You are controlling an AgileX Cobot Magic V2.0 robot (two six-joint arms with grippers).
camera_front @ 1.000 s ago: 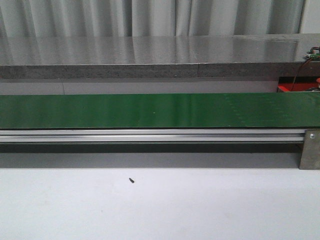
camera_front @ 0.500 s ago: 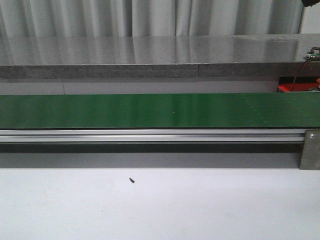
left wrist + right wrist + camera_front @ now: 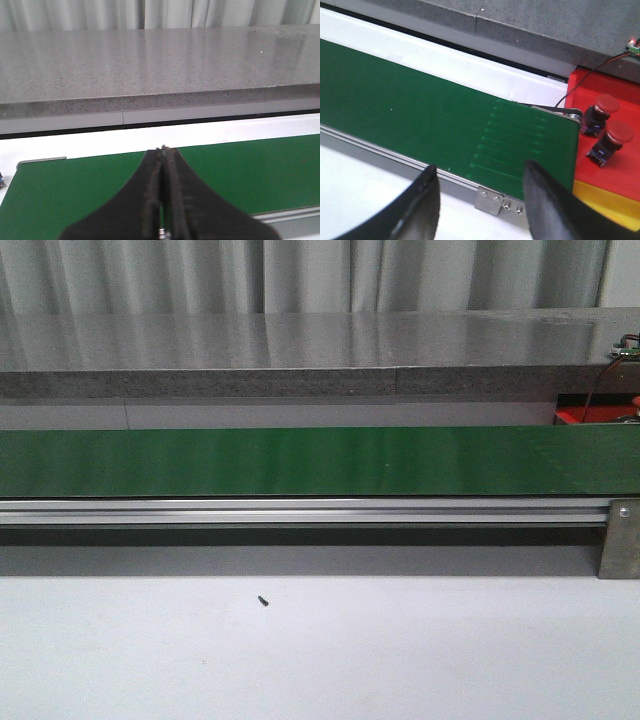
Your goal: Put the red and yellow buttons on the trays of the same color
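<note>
Change: a small mark on the green belt [image 3: 300,460] has moved.
Left hand [image 3: 162,152]: closed, empty, over the belt.
Right hand [image 3: 477,192]: half open, empty.
Red buttons [image 3: 606,106]: already on the red tray [image 3: 620,170].
Advice: wait for a button, descend squarely.

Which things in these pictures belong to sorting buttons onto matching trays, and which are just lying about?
Job: two red buttons; red tray; yellow tray; green conveyor belt; right gripper, open; left gripper, shut.

Lying about: small dark speck on the white table; grey counter; curtain.
</note>
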